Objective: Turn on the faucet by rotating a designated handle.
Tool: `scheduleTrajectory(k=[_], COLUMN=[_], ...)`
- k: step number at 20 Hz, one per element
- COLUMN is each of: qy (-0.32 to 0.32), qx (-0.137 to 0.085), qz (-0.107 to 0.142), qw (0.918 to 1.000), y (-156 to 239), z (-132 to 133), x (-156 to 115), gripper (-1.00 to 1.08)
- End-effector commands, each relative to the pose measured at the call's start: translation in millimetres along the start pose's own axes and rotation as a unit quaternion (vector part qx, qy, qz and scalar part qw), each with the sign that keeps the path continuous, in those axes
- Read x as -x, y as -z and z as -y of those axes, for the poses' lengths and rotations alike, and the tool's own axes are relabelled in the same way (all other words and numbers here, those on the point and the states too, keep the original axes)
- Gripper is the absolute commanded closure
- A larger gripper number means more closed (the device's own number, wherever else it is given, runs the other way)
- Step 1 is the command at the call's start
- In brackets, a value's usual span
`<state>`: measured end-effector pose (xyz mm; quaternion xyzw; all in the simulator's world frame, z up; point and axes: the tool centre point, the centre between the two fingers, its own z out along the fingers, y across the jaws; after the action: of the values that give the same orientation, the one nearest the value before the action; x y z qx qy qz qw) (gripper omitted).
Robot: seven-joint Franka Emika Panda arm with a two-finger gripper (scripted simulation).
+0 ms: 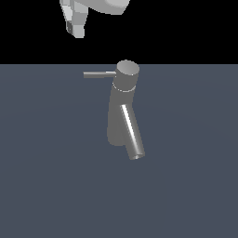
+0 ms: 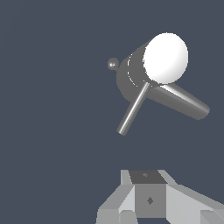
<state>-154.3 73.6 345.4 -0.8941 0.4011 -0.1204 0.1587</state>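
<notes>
Exterior view: the faucet [image 1: 122,109] stands near the middle of a flat blue-grey floor [image 1: 46,186]. Its tall cylindrical body leans, with the base lower and toward the exterior view's left, and the round flat-topped cap [image 1: 127,69] at the top. The shiny spout [image 1: 132,132] slants down from the body toward the exterior view's right and ends in an open mouth. The handle [image 1: 98,74], a thin straight rod, sticks out sideways from the cap toward the exterior view's left and lies about level. The gripper [image 1: 76,25] is at the top edge of the view, above and to the exterior view's left of the handle, well apart from it and touching nothing. Only part of the pale arm and one blocky finger end shows; jaw state cannot be told from here.

Wrist view: camera looks down on the faucet. The cap [image 2: 165,57] appears as a bright white disc. The handle [image 2: 133,109] runs out from under the cap's edge toward the gripper housing. The spout [image 2: 183,101] angles off to the other side of the cap. A small grey ball [image 2: 113,64] sits beside the faucet body. The gripper housing [image 2: 148,199] fills the picture's edge nearest the handle tip, apart from it. Fingertips are at the bottom of the frame here; whether the jaws are spread or pressed together cannot be told. Nothing is held
</notes>
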Motion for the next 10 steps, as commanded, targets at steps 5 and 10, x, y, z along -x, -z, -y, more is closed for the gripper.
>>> scheduleTrajectory(k=[5, 10], qy=[-0.068, -0.119], qx=[-0.026, -0.046], qz=[-0.022, -0.039], qw=[0.9971, 0.9910], y=[-25, -43], z=[11, 19], x=[-13, -24], gripper=[1.08, 1.08])
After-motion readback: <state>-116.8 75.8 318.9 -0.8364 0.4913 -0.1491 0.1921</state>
